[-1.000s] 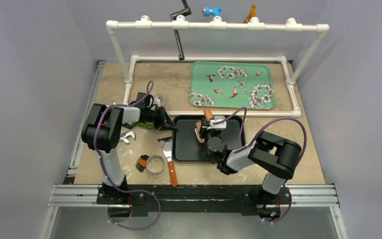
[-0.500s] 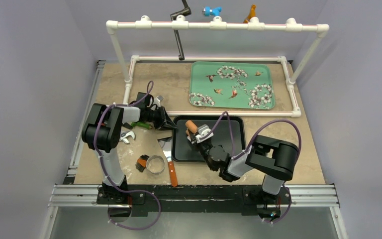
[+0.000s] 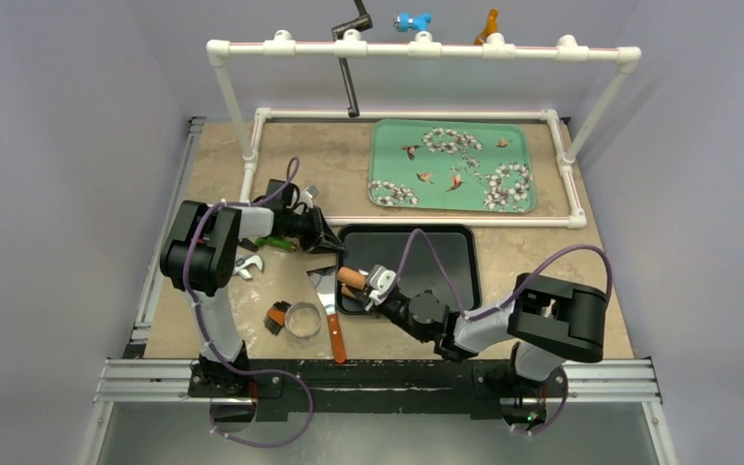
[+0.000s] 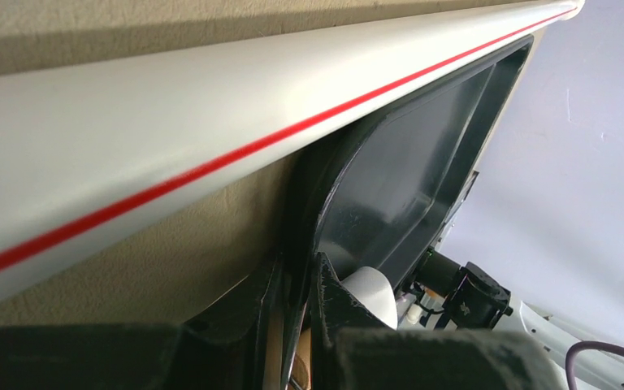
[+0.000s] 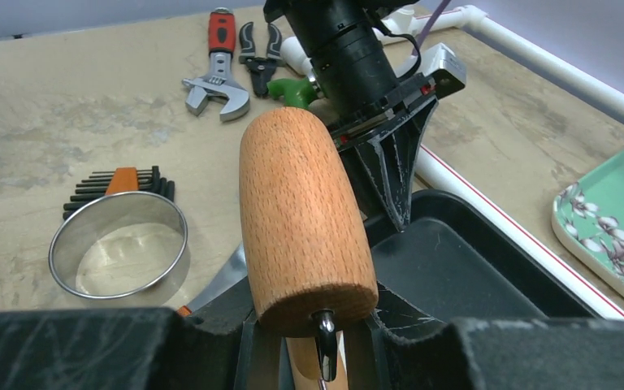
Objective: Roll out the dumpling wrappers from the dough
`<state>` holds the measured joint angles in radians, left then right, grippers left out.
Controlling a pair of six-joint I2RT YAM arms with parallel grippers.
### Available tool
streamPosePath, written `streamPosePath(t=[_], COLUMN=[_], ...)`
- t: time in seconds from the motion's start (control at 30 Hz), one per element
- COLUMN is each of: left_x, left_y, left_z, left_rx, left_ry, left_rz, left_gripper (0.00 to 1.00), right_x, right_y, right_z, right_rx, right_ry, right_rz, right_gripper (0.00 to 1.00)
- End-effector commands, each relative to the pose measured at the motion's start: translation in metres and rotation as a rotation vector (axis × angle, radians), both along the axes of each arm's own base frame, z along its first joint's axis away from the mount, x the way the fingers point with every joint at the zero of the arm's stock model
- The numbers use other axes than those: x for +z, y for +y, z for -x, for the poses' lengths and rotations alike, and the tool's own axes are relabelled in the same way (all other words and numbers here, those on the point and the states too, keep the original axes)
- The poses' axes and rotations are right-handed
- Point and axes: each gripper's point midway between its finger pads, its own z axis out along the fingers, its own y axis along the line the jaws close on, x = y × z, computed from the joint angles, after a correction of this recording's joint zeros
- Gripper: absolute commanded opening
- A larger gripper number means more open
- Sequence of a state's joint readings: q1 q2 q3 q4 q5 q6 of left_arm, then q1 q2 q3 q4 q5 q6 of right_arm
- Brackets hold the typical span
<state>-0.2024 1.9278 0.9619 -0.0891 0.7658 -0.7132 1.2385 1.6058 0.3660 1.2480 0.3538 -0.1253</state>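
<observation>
The black tray point(image 3: 436, 262) lies in the middle of the table. My left gripper point(image 3: 327, 242) is shut on the rim at its far-left corner, and the rim runs between the fingers in the left wrist view point(image 4: 301, 268). My right gripper point(image 3: 368, 291) is shut on the handle of a wooden rolling pin point(image 3: 353, 278). The pin's barrel point(image 5: 301, 211) sticks out over the tray's near-left edge, pointing at the left gripper point(image 5: 394, 203). The dumpling wrappers are out of view, but the white dough shows by the rolling pin.
A metal ring cutter point(image 3: 302, 320) stands left of the tray, beside hex keys point(image 5: 122, 183) and an orange-handled scraper point(image 3: 330, 310). A wrench point(image 5: 215, 77) and pliers point(image 5: 260, 49) lie further left. A flowered green tray point(image 3: 450, 165) sits behind, inside the white PVC frame point(image 3: 417, 48).
My right arm has swept the rolling pin from the tray's far middle to its near-left edge. The left arm has stayed still on the rim.
</observation>
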Motion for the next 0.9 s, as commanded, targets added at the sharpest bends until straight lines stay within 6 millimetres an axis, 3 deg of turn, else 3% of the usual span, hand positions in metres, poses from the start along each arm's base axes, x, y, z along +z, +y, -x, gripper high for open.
streamPosePath(t=[0.0,0.13,0.3,0.4,0.5,0.7,0.87], left_x=[-0.045,-0.044,-0.045,-0.045,-0.045,-0.046,-0.046], left_y=[0.024,0.024,0.024,0.023,0.023,0.023,0.023], left_z=[-0.003,-0.003,-0.003,-0.003,-0.003,-0.003,-0.003], left_rx=[0.097,0.094,0.093,0.091,0.091,0.091,0.09], left_ry=[0.074,0.069,0.072,0.073,0.076,0.079,0.08], left_rz=[-0.16,-0.162,-0.161,-0.159,-0.158,-0.16,-0.159], left_gripper=[0.0,0.0,0.0,0.0,0.0,0.0,0.0], right_x=[-0.022,0.003,0.044,0.057,0.054,0.059,0.027], right_y=[-0.013,-0.02,-0.014,-0.017,-0.026,-0.027,-0.039], right_z=[-0.001,-0.023,-0.033,-0.046,-0.066,-0.084,-0.099], right_rx=[0.019,0.0,0.077,0.058,-0.037,-0.11,-0.179], right_ry=[0.037,0.016,0.019,0.035,0.026,-0.006,-0.016], right_rz=[0.095,0.025,-0.087,-0.128,-0.108,-0.125,-0.048], right_gripper=[0.0,0.0,0.0,0.0,0.0,0.0,0.0])
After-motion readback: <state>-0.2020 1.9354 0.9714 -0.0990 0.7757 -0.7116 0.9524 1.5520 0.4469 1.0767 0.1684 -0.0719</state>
